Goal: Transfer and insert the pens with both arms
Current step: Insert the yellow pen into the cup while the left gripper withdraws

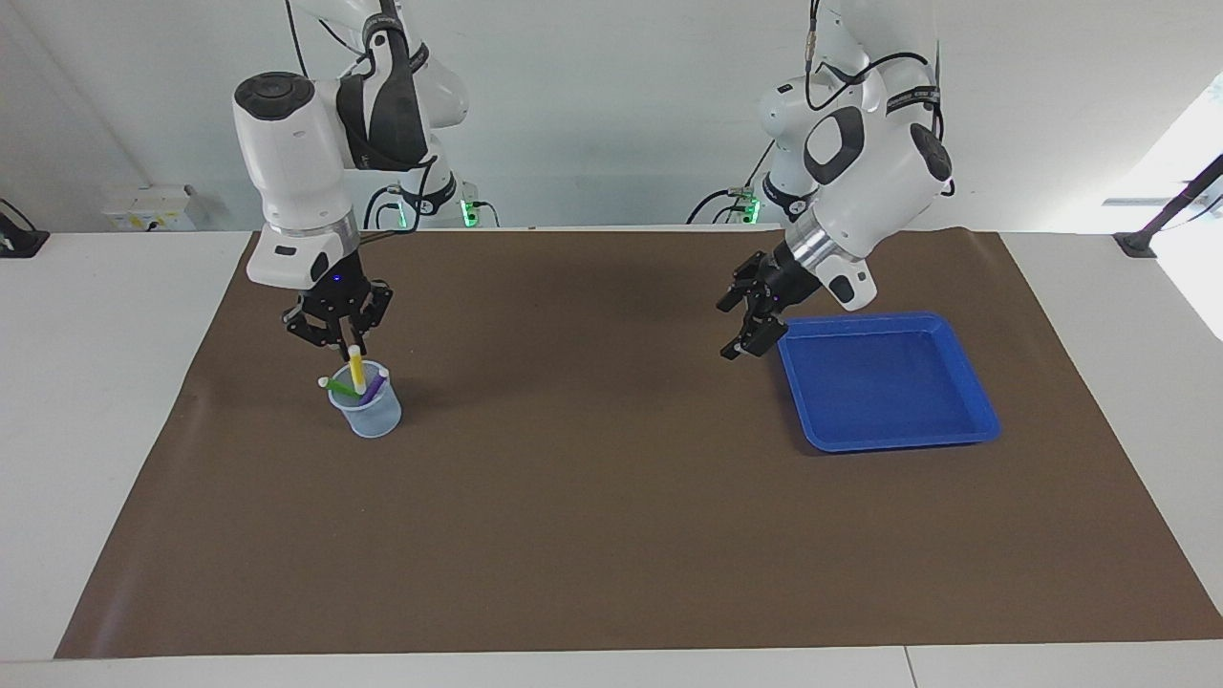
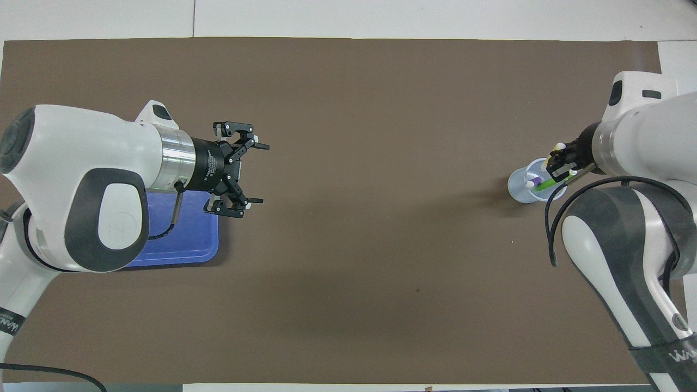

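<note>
My right gripper [image 1: 345,344] hangs over the clear plastic cup [image 1: 367,411] and is shut on the top of the yellow pen [image 1: 356,371]. That pen stands nearly upright with its lower end inside the cup's mouth. The green pen [image 1: 339,387] and the purple pen [image 1: 375,385] lean in the same cup. From above, the right gripper [image 2: 556,167] covers part of the cup [image 2: 521,188]; the green pen [image 2: 545,185] and purple pen [image 2: 535,178] show beside it. My left gripper [image 1: 726,332] is open and holds nothing, over the mat beside the blue tray [image 1: 889,382].
The blue tray [image 2: 185,239] lies toward the left arm's end of the brown mat [image 1: 611,516], partly under the left arm in the overhead view. The left gripper [image 2: 261,173] points toward the middle of the mat. White table borders the mat.
</note>
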